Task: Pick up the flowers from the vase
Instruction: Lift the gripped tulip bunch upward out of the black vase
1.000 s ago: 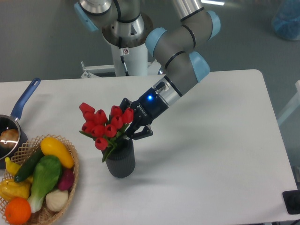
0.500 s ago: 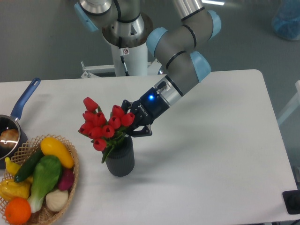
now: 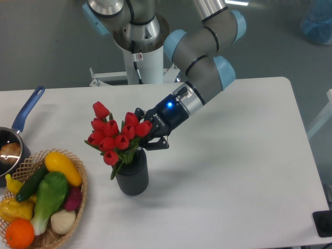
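One gripper [image 3: 147,136] clamps flowers [image 3: 115,136], heads tilted up-left, stems in vase [image 3: 132,176].

The flowers [image 3: 116,136] have risen slightly — vase [image 3: 132,175] barely moved — arm lifting.

The table [image 3: 244,171] lies bare to the right of and in front of the vase [image 3: 132,176], so a gripper could pass freely on those 2 sides. To the left, the wicker basket [image 3: 78,199] of toy vegetables stands near the vase, with the saucepan [image 3: 18,132] beyond it at the table's edge. Above the vase mouth the flowers [image 3: 115,137] lean left, and the gripper [image 3: 147,140] and arm [image 3: 199,67] take up the room behind and to the right.
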You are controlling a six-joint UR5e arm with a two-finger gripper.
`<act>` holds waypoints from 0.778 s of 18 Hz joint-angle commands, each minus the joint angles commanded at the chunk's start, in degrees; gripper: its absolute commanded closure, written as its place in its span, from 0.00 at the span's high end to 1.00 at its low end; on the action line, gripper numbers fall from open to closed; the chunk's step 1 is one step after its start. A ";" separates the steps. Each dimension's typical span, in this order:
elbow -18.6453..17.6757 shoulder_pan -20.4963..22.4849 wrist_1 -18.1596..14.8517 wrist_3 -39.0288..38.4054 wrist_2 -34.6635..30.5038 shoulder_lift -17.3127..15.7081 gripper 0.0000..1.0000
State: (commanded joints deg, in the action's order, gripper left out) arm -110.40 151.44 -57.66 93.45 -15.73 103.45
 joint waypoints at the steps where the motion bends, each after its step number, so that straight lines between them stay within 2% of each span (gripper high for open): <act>1: 0.88 0.09 0.00 -2.45 -0.09 -0.26 0.04; 3: 1.67 0.44 0.00 -6.50 -0.44 -1.49 0.04; 8: 1.50 3.42 -0.26 -10.55 -0.27 -5.71 0.04; 14: 1.68 3.34 -0.18 -14.78 -0.09 -7.65 0.04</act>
State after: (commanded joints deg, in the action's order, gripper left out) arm -108.72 154.78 -57.83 78.67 -15.82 95.80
